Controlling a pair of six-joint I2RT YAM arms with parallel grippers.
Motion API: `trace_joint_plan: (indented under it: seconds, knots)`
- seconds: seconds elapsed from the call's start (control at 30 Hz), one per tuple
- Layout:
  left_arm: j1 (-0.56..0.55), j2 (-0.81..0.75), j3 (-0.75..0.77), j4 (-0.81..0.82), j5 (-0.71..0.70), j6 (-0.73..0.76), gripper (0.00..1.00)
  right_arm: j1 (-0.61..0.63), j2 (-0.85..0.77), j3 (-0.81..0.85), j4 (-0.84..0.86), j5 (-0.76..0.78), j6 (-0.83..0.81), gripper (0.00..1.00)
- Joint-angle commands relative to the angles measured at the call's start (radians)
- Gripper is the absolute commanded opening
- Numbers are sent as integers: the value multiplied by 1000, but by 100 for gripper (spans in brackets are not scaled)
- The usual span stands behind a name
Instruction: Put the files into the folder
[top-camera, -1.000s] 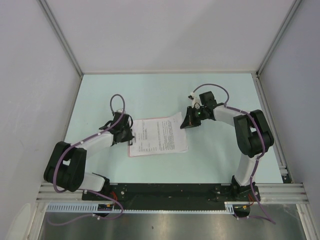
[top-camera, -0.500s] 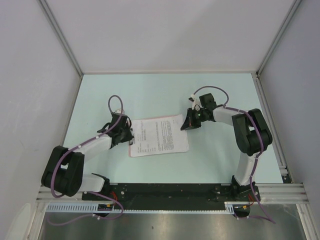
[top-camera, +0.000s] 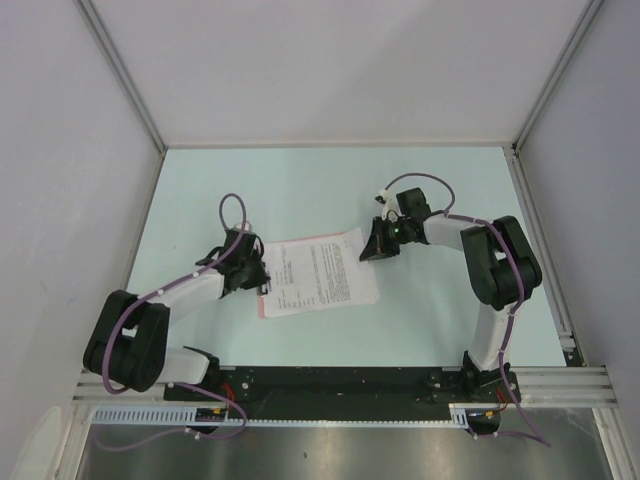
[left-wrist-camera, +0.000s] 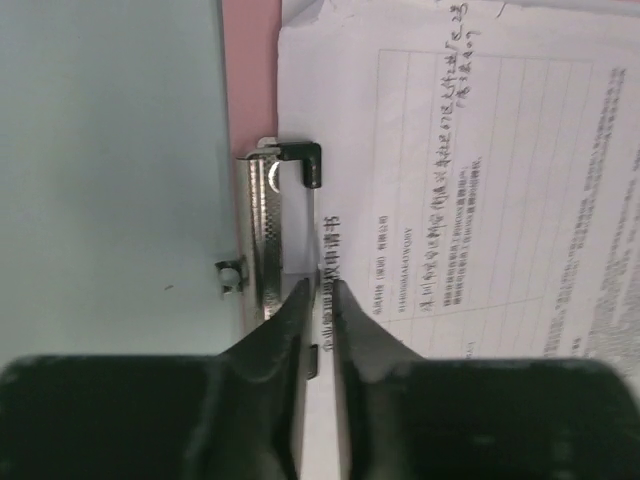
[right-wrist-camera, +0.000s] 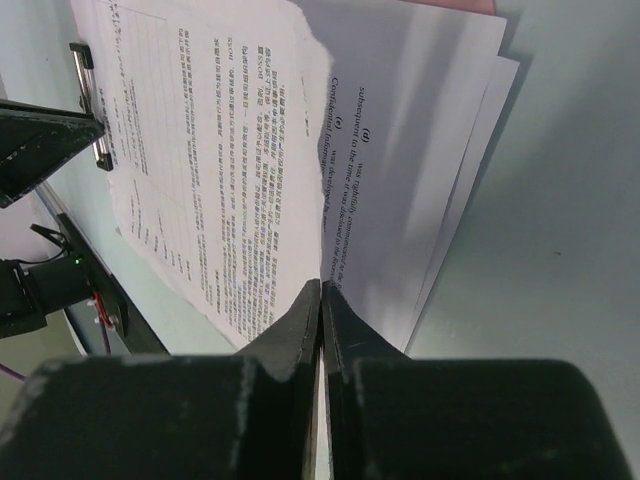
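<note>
As the right jaws, shut on the files (top-camera: 325, 272), have skewed them over the folder (left-wrist-camera: 250, 60), the left jaws pinch its clip (left-wrist-camera: 265, 230); clamping seemingly awaits squaring.

Pale green table (top-camera: 330, 190) enclosed by white walls (top-camera: 330, 70)

R hand (right-wrist-camera: 320, 292) pinched shut on edge of top sheet of files (right-wrist-camera: 200, 170), others fanned beneath.
</note>
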Motion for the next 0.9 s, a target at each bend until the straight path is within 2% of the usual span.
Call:
trace_joint_plan:
  seconds: [0.0, 0.07, 0.13, 0.27, 0.33, 0.37, 0.47, 0.53, 0.63, 0.67, 0.8, 0.87]
  knots:
    - [0, -37, 40, -99, -3, 13, 40, 10, 8, 1, 22, 0, -10, 12]
    - [0, -91, 52, -123, -6, 7, 53, 10, 2, 3, 9, 9, -15, 19]
    - [3, -117, 79, -152, 0, 5, 56, 11, -4, 3, 2, 16, -18, 22]
    - [8, -158, 147, -209, -3, 36, 66, 11, -38, 3, -34, 48, -39, 35]
    - [9, -158, 176, -223, 20, 92, 70, 10, -84, 3, -63, 126, -45, 41]
    - [9, -151, 213, -229, 41, 115, 70, 4, -102, 3, -105, 173, -45, 49]
    - [9, -106, 271, -211, 150, 186, 69, -15, -181, 3, -219, 431, -12, 61]
    - [9, -39, 308, -193, 218, 195, 67, -32, -231, 3, -276, 572, 13, 62]
    - [8, 67, 394, -157, 268, 189, 63, 14, -289, -7, -351, 638, 40, 63]
    - [8, 157, 444, -151, 274, 188, 62, 34, -306, -29, -357, 635, 59, 63]
    - [8, 389, 586, -168, 279, 134, 56, 184, -391, -111, -305, 612, 207, 65]
    - [8, 479, 647, -168, 262, 116, 56, 310, -432, -142, -256, 646, 304, 65]
